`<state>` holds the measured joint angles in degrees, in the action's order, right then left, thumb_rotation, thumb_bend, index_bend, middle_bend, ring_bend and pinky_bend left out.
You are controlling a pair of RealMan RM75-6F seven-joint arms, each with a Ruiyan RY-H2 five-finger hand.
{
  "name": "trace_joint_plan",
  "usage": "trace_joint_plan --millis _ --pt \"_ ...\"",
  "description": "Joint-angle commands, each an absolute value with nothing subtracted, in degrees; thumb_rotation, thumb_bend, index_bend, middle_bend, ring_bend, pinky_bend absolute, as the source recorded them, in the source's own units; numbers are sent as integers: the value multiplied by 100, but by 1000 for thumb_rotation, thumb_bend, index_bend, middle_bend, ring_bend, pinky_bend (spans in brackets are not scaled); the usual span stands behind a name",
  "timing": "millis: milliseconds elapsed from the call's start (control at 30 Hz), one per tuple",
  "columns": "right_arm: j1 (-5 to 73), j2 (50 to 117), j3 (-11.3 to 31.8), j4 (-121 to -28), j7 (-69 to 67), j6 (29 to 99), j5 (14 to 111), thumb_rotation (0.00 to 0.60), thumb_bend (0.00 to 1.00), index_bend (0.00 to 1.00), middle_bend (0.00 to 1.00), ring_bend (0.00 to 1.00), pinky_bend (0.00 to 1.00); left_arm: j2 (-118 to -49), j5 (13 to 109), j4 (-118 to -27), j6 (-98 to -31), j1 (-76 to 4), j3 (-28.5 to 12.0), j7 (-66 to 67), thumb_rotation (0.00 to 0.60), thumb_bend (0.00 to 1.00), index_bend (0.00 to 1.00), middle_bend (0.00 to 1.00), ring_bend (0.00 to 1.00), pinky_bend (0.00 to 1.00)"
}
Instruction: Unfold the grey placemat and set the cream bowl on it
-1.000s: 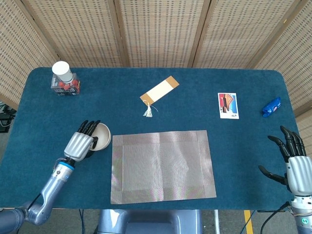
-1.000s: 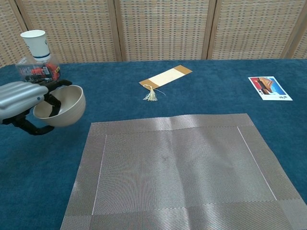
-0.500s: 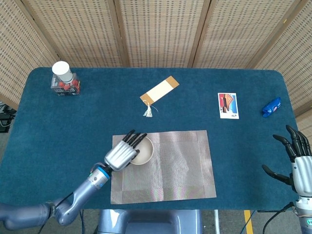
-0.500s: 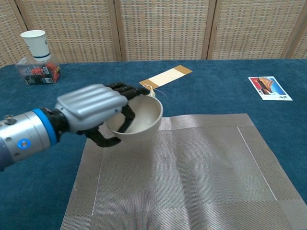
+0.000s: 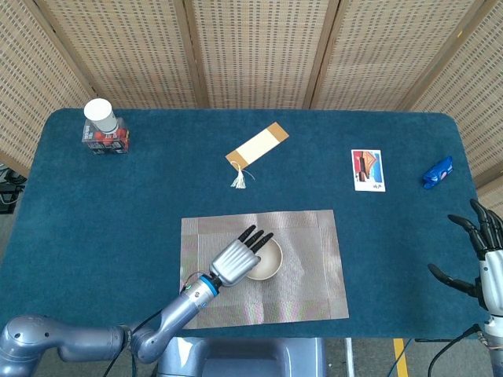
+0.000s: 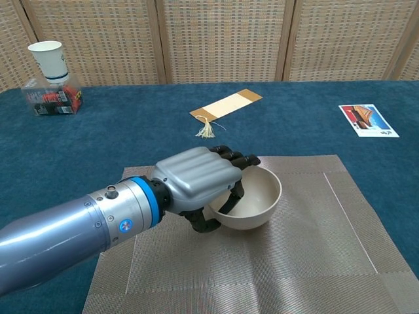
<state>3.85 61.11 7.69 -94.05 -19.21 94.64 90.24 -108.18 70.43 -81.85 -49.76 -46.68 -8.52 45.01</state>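
My left hand [image 6: 196,180] grips the cream bowl [image 6: 250,198] by its near rim: the fingers [image 6: 230,156] hook over the rim into the bowl, and the thumb is under the outer wall. The bowl is over the middle of the grey placemat [image 5: 306,267], slightly left of centre in the head view. I cannot tell whether its base touches the mat or is just above it. The bowl is upright, with its opening up.

The placemat lies unfolded and flat on the blue surface [image 5: 94,204], near the front edge. Faint crease lines cross it.

My right hand [image 5: 486,255] is at the far right front corner of the surface, well apart from the mat. Its fingers are spread and hold nothing.

Other items on the surface:
- A bookmark [image 5: 256,148] with a tassel lies behind the mat.
- A picture card [image 5: 368,170] lies to the right of the bookmark.
- A blue wrapper [image 5: 438,173] lies near the right edge.
- A paper cup [image 5: 100,115] stands on a small clear box [image 5: 104,140] at the back left corner.
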Motion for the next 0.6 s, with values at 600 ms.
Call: trace_joint_plan --millis 600 --pt "361 6231 667 -9455 -1488 9535 9241 600 225 236 0 0 0 -9397 7348 -9568 -6350 -3992 -470 4302 600 138 0 0 0 0"
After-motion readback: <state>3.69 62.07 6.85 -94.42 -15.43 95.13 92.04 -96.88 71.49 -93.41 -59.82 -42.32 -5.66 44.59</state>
